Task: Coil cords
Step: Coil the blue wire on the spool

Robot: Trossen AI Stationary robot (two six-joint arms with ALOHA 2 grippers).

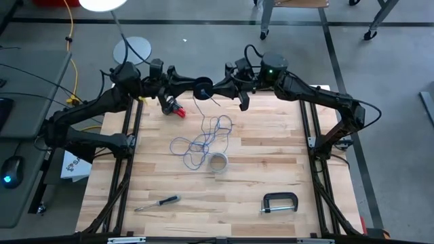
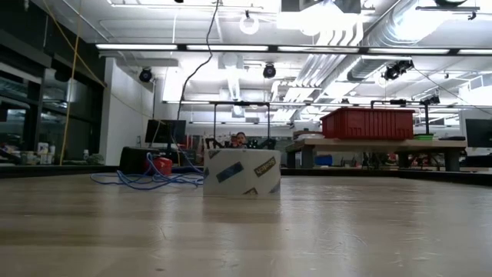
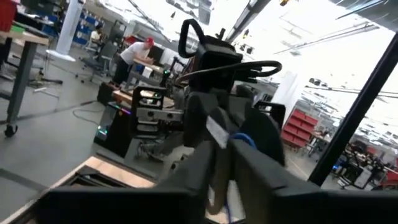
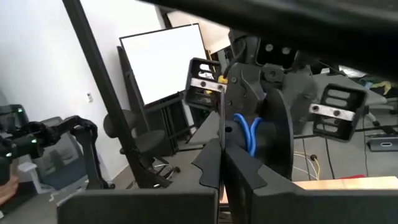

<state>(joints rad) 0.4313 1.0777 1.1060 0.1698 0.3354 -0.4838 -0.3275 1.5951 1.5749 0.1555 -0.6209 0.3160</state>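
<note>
- Left gripper (image 1: 201,89) and right gripper (image 1: 218,87) meet above table's far edge (image 1: 285,97).
- Right fingers closed on dark spool's rim.
- Left grip: cannot tell.
- Cord's loose tangle (image 1: 203,141) lies mid-table beside tape roll (image 1: 217,163).

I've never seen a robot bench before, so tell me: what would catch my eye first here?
Probably the two dark arms meeting above the far edge of the table, the left gripper and right gripper nose to nose around a dark spool with blue cord on it. Below them that cord lies in a loose tangle mid-table, beside a roll of tape.
</note>
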